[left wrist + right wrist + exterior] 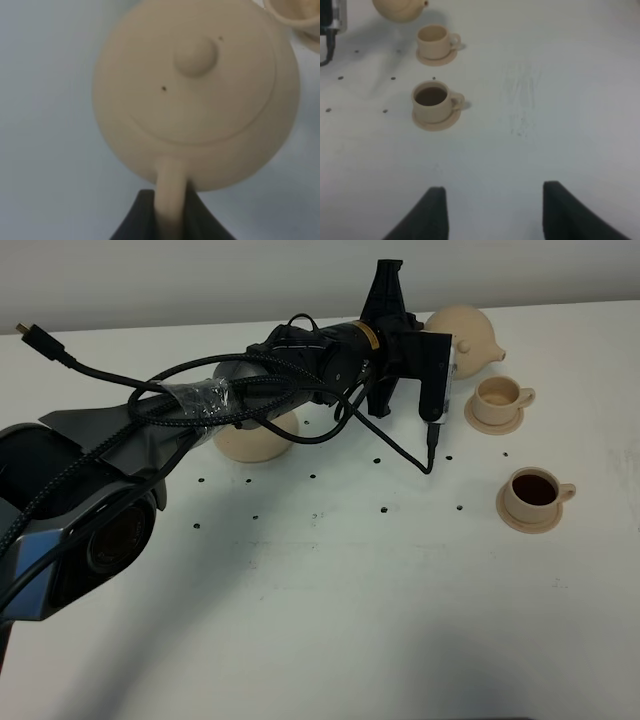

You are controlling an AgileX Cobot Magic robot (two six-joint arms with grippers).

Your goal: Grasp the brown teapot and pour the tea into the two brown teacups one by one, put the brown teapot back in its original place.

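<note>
the left claw (170, 212) is closed almost fully, pinching the loop handle (169, 190) of the tan teapot (195, 95). the pot hangs straight out ahead of its fingers, lid turned back toward the wrist. just past the spout (497, 353) sits the empty teacup (497, 395). the nearer teacup (533, 490) holds dark tea, so the second pour looks to be next. the wide saucer (255, 443) lies well behind the claw, partly hidden under the arm, waiting for the pot's return. the right claw (494, 195) is partly open and holds nothing, with both cups well ahead of it.
</note>
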